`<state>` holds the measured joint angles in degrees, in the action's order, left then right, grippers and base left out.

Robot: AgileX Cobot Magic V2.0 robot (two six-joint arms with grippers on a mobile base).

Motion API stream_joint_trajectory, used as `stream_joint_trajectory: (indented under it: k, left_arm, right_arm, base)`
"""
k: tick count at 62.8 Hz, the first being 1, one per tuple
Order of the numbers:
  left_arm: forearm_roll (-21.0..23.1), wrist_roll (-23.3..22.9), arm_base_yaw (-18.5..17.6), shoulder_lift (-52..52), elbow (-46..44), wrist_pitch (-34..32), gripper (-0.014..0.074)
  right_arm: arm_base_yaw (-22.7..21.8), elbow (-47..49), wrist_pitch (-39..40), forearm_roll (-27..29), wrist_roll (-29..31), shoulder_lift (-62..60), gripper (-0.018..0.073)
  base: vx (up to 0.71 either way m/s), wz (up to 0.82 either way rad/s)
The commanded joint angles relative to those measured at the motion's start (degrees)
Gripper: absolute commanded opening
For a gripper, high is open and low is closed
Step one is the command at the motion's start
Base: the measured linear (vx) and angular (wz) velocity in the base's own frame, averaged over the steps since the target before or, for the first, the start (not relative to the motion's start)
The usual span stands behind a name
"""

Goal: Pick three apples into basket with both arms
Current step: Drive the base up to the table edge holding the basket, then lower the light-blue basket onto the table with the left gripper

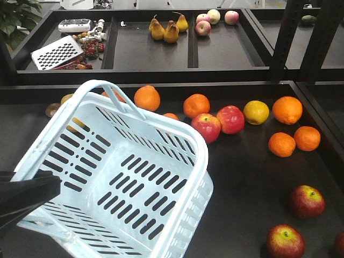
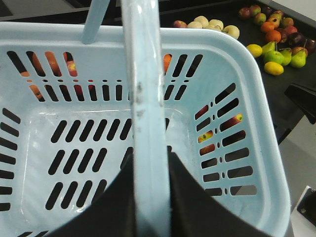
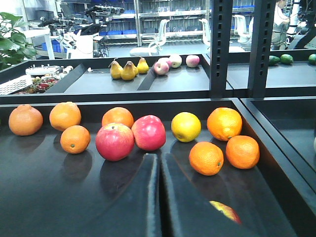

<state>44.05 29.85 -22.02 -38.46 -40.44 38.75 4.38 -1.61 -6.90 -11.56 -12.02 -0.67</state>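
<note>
Exterior front-facing view: the pale blue-white rectangular plastic basket (image 1: 185, 226), with slotted walls and floor, hangs tilted over the near left of the dark matte worktop (image 1: 242, 177). It holds no fruit. The left gripper (image 1: 37, 192) shows as a black form at its near left edge. Three fist-sized dark red apples streaked yellow-green lie near right, well apart from the basket: one (image 1: 307, 201), one nearer (image 1: 285, 241), and one cut by the frame edge (image 1: 339, 244). Left wrist-mounted view: the left gripper (image 2: 148, 168) has its black fingers (image 2: 197, 202) closed on the smooth moulded loop handle (image 2: 143, 74), which runs between them; the basket floor (image 2: 29, 133) is bare. Right wrist-mounted view: the right gripper (image 3: 159, 163) has its fingers (image 3: 133, 197) drawn together with only a thin slit between them, and they hold nothing. One dark red apple (image 3: 224, 210) shows partly behind the right-hand finger. Farther off lie two brighter pink-red apples (image 3: 114, 141), to be left alone. Judged step: the basket is held and the first pick has not begun. The next move calls for opening the right fingers wider than an apple and closing them on its round, glossy skin, which is likely to roll or slip.
</note>
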Motion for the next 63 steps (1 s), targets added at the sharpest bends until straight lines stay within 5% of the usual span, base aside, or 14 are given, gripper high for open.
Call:
stream_joint_trajectory:
  k: [1, 32, 46, 63]
  left_arm:
    - [3.13, -0.10, -0.29, 0.11, -1.68, -4.98, -0.0006]
    - [4.61, 0.31, -0.29, -0.47, -1.68, -4.54, -0.0006]
    - [4.27, 9.37, -0.29, -12.05, -5.32, -0.73, -0.0006]
    - [4.21, 20.27, -0.29, -33.97, -21.98, 3.99, -0.0006]
  right_arm:
    - [-0.35, -0.77, 4.43, -0.67, 0.05, -0.77, -0.0004]
    - [-0.35, -0.77, 4.43, -0.67, 0.05, -0.77, -0.0004]
    - [-0.35, -0.77, 4.43, -0.67, 0.05, -0.77, -0.0004]
    - [-0.35, -0.77, 4.43, -0.67, 0.05, -0.77, -0.0004]
  base:
    - [0.00, 0.00]
    - [0.00, 0.00]
    - [0.00, 0.00]
    - [0.00, 0.00]
